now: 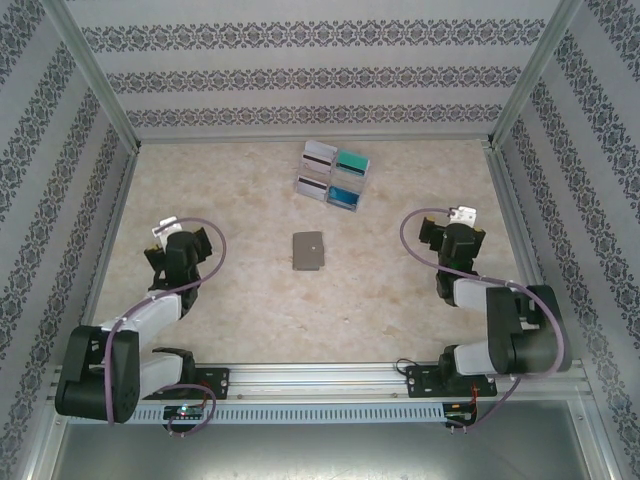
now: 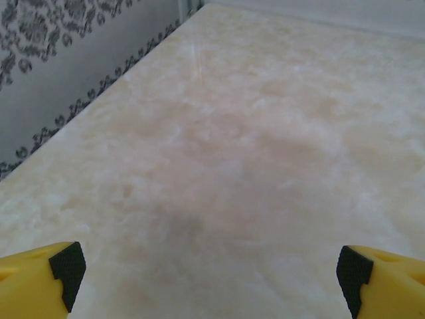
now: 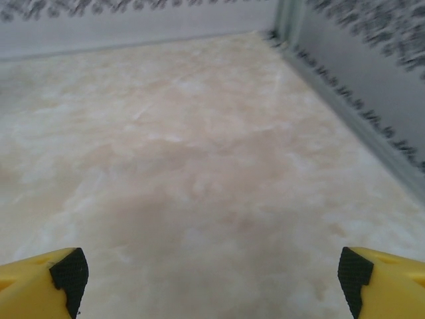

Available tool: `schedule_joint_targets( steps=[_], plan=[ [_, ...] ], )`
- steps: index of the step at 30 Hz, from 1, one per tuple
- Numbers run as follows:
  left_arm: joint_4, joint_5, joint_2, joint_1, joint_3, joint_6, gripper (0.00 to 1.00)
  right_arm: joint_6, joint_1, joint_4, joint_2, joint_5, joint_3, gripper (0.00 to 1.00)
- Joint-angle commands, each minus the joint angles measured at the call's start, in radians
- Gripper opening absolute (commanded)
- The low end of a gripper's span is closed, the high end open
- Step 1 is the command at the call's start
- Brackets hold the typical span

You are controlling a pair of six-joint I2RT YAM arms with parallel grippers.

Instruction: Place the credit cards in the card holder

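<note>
Credit cards [image 1: 318,154] all sit in the four-part rack [image 1: 331,177]; none is in a gripper or in the card holder [image 1: 308,252].

Wrist view: the left gripper [image 2: 212,279] is spread wide with nothing between its yellow fingers [image 2: 33,282] (black pads [image 2: 66,266] sit at the two bottom corners of the frame). Bare marble-look table [image 2: 232,146] lies ahead of it, with the patterned wall [image 2: 53,53] off to its left.

The right gripper [image 3: 212,279] is the same: spread wide and empty. It has bare table ahead and a patterned wall [image 3: 372,80] off to its right.

Top view: left gripper [image 1: 192,243] and right gripper [image 1: 455,240] are well apart, on opposite sides of the table. The card holder lies flat and closed between them, roughly level with both and a bit nearer the left one. It touches neither.

The rack is beyond the holder, farther from the left gripper, toward the back wall [image 1: 320,80]. It sits slightly to the right-gripper side of the holder, with a clear gap between them.

Rack contents:
- Left compartments hold the white-grey cards with a dark stripe.
- The far right compartment holds the teal card [image 1: 351,161].
- The near right compartment holds the blue card [image 1: 344,195].

How many cards are in each stack is too small to tell.
</note>
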Motion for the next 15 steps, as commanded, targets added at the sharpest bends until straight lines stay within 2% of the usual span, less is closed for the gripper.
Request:
schedule_joint_targets(
  steps=[1, 3, 5, 9, 10, 12, 15],
  plan=[
    [0.23, 0.084, 0.041, 0.029, -0.026, 0.091, 1.0, -0.055, 0.005, 0.144, 0.063, -0.137, 0.02, 0.98],
    [0.304, 0.146, 0.099, 0.029, -0.017, 0.112, 1.0, -0.06, 0.004, 0.203, 0.097, -0.159, 0.01, 0.98],
    [0.367, 0.222, 0.156, 0.029, -0.004, 0.15, 1.0, -0.074, 0.005, 0.132, 0.08, -0.186, 0.032, 0.98],
    [0.55, 0.352, 0.352, 0.029, 0.007, 0.213, 1.0, -0.09, 0.011, 0.135, 0.087, -0.197, 0.036, 0.98],
    [0.547, 0.381, 0.402, 0.028, 0.046, 0.242, 1.0, -0.089, 0.011, 0.138, 0.089, -0.195, 0.036, 0.98],
    [0.381, 0.398, 0.364, 0.036, 0.1, 0.231, 0.99, -0.09, 0.013, 0.135, 0.087, -0.194, 0.036, 0.98],
    [0.389, 0.405, 0.37, 0.036, 0.099, 0.234, 0.99, -0.09, 0.013, 0.135, 0.087, -0.192, 0.036, 0.98]
  ],
)
